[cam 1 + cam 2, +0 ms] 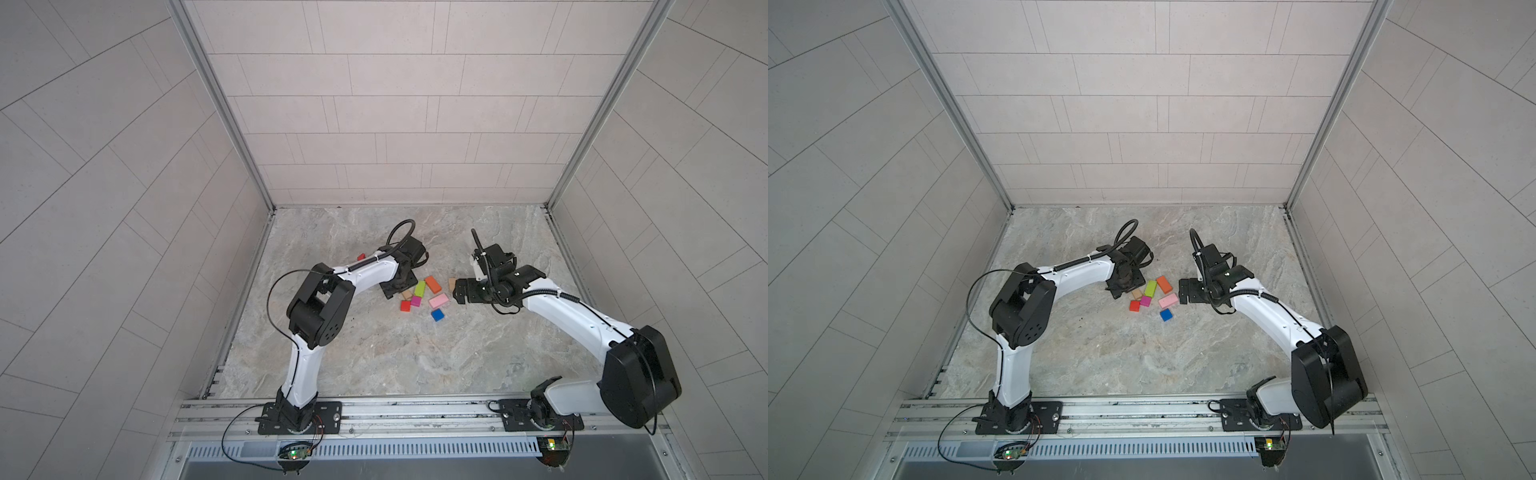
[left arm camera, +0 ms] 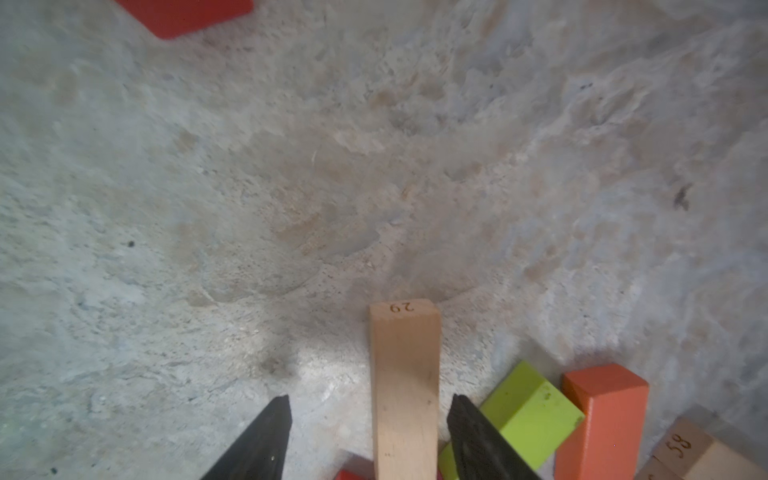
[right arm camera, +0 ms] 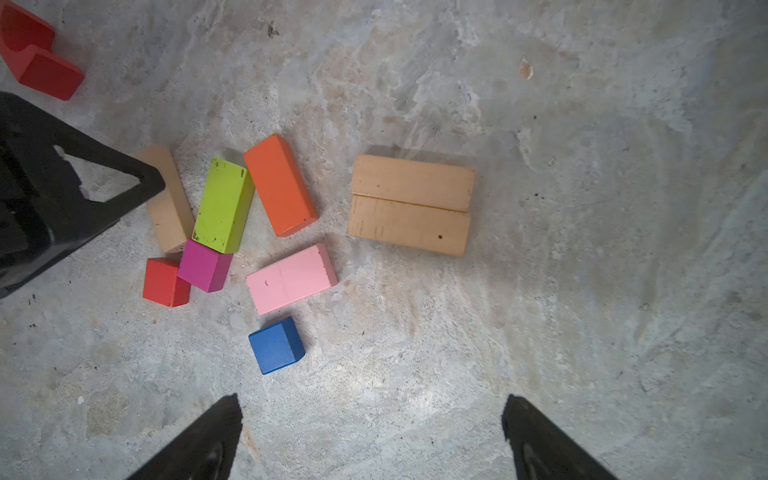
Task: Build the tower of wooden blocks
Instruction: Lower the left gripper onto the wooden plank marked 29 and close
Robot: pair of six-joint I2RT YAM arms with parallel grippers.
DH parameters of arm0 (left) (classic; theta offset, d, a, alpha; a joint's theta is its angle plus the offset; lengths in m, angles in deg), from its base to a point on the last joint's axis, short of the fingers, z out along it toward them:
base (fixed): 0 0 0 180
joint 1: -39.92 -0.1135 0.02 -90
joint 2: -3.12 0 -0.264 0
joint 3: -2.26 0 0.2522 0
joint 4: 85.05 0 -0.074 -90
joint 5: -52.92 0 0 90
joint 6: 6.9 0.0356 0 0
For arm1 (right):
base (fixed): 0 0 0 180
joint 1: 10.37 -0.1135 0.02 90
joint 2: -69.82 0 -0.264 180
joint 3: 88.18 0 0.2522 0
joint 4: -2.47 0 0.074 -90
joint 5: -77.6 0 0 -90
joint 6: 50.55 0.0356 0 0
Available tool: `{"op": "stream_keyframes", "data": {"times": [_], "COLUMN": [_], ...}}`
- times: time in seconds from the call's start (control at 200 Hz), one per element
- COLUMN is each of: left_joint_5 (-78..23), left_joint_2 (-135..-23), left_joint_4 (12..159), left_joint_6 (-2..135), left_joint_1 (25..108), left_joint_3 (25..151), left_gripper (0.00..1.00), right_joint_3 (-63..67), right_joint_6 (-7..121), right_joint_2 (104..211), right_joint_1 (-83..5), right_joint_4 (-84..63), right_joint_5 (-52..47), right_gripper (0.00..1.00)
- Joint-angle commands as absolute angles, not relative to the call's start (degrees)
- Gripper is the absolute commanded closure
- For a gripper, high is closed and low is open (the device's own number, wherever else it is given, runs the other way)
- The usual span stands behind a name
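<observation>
Wooden blocks [image 1: 420, 288] lie unstacked on the grey marbled tabletop [image 1: 374, 353]. Left wrist view: the left gripper [image 2: 370, 397] straddles a tan wooden bar [image 2: 405, 374] — jaws spread, one finger [image 2: 469, 428] just beside it, the other apart — a stance hidden in both top views. Only the right wrist view shows two more tan wooden bars [image 3: 411, 183] whole; the right gripper [image 3: 372, 397] stands with jaws wide. In a top view, the blue wooden cube [image 1: 437, 315] lies at six o'clock of the pink wooden oblong [image 1: 439, 300].

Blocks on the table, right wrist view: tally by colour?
Tan bars: 3
Red cube and red notched piece: 2
Lime oblong: 1
Orange oblong: 1
Pink oblong: 1
Magenta cube: 1
Blue cube: 1
Total: 10
</observation>
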State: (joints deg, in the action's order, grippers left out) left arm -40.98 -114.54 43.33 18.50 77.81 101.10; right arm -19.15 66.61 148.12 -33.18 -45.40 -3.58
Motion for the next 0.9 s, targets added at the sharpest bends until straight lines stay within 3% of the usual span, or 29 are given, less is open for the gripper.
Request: {"op": "stream_keyframes", "data": {"times": [0.0, 0.275, 0.61, 0.716, 0.896], "left_joint_5": [-41.0, -41.0, -41.8, -43.7, -46.9], "left_joint_2": [-115.8, -118.6, -117.8, -116.0, -111.1], "left_joint_4": [42.6, 41.2, 41.2, 40.5, 38.5], "left_joint_6": [17.8, 18.2, 20.4, 22.6, 29.5], "left_joint_1": [78.2, 78.6, 78.6, 78.6, 78.5], "left_joint_3": [102.8, 105.2, 103.4, 102.4, 100.5], "left_gripper": [0.38, 0.39, 0.69, 0.70, 0.83], "right_joint_3": [-18.8, -18.9, -19.2, -19.3, -19.3], "right_joint_6": [65.9, 65.4, 65.6, 65.6, 65.5], "right_joint_2": [147.0, 146.5, 146.4, 146.3, 146.2], "right_joint_1": [-32.8, -32.0, -31.7, -31.7, -31.6], "right_joint_4": [-46.1, -46.6, -46.7, -46.7, -46.6], "right_joint_5": [-3.6, -3.7, -3.4, -3.3, -3.9], "right_gripper": [0.01, 0.01, 0.01, 0.01, 0.01]}}
